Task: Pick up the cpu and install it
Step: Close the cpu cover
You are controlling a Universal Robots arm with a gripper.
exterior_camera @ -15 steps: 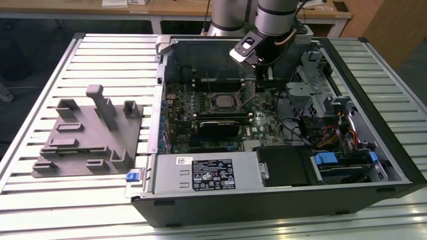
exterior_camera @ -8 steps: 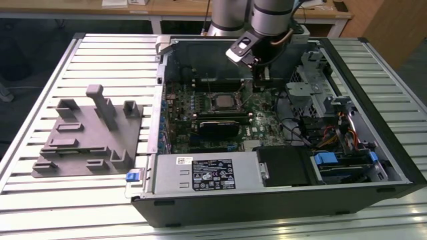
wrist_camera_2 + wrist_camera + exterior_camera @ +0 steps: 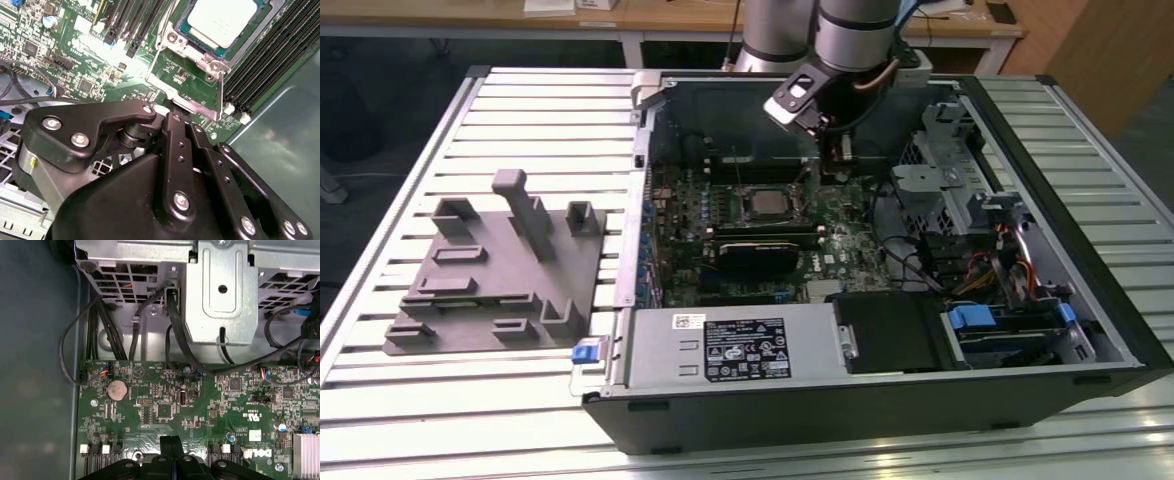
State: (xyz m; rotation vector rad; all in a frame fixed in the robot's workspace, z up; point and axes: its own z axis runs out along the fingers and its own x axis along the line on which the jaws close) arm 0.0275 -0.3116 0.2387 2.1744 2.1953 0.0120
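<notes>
gripper (image 3: 171,441): fingers pressed together, empty, low over board (image 3: 165,410) | cpu (image 3: 220,20): beyond, lying in socket, metal frame (image 3: 192,102) just beside | we judge: confirm it sits flat and square, avoid nudging it

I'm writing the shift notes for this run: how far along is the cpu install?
Partly done, by the look of it: the cpu sits in its socket on the motherboard. In hand: nothing; the gripper is shut and empty, and hovers over the motherboard near the socket. Left: the metal frame next to the cpu looks flipped open, so it seems not clamped down yet.
</notes>
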